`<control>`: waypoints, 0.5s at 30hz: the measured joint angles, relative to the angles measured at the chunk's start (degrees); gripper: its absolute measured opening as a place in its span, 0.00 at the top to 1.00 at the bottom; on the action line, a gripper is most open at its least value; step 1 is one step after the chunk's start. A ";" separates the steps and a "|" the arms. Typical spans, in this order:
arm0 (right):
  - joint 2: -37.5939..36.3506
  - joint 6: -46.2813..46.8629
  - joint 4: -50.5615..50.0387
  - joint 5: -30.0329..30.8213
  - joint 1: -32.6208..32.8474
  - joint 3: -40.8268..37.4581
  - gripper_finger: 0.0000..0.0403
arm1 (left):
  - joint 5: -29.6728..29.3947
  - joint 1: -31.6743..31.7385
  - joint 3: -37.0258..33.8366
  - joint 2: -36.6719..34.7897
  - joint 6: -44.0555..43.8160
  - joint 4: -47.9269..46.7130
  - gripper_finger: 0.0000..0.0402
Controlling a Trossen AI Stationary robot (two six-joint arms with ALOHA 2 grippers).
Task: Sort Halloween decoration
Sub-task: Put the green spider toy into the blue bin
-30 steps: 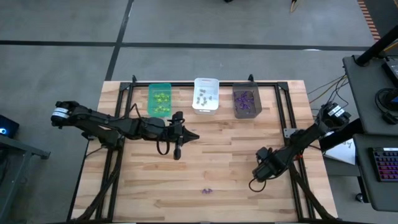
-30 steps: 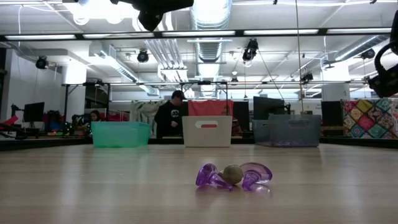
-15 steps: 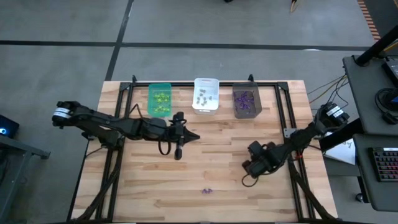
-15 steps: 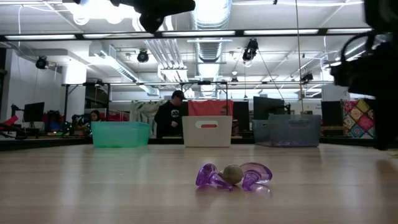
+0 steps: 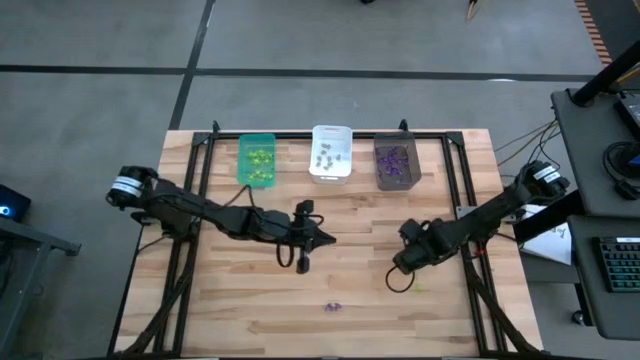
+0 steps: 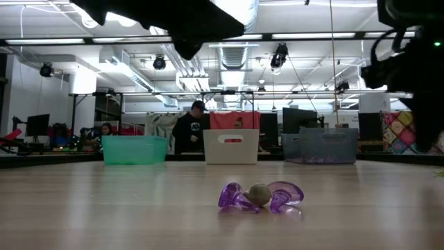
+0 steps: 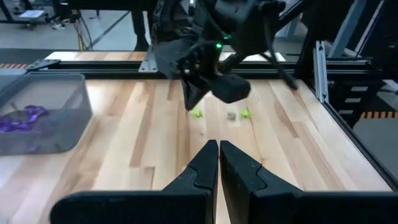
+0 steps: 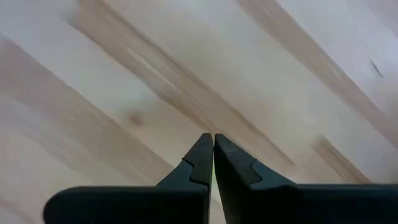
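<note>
High view shows the wooden table (image 5: pixel 230 300) with one purple decoration (image 5: pixel 332 306) lying alone near the front edge, about in the middle of its width; in the low view the same purple trinket (image 6: pixel 261 196) is close to the camera and has a small greyish ball in its centre. Farther in, the left gripper (image 5: pixel 325 240) is above the middle of the table, and its two fingers are pressed together with nothing between them, which the left wrist view (image 7: pixel 219 155) shows clearly. The right gripper (image 5: pixel 396 268) is over the right half of the table, near the left one but apart from it. In the right wrist view its fingers (image 8: pixel 213 149) are also pressed together, empty, just above bare wood. The left wrist view also shows two yellow-green trinkets (image 7: pixel 197 114) and one greyish trinket (image 7: pixel 231 115) on the wood under the right arm. Along the far edge stand three bins in a row: the green bin (image 5: pixel 243 149) with yellow-green pieces, the white bin (image 5: pixel 318 133) with greyish pieces, and the dark grey bin (image 5: pixel 381 181) with purple pieces. Behind the table a person (image 6: pixel 189 133) is standing.
</note>
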 joint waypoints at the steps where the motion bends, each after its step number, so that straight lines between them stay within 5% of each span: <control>1: -0.12 1.39 -1.99 -1.22 0.06 -0.02 0.98 | 0.02 -0.07 0.29 1.09 -0.01 1.19 1.00; 15: 6.05 13.90 -5.29 -4.54 3.79 -0.57 0.98 | 0.00 -0.02 6.70 11.23 0.01 3.30 1.00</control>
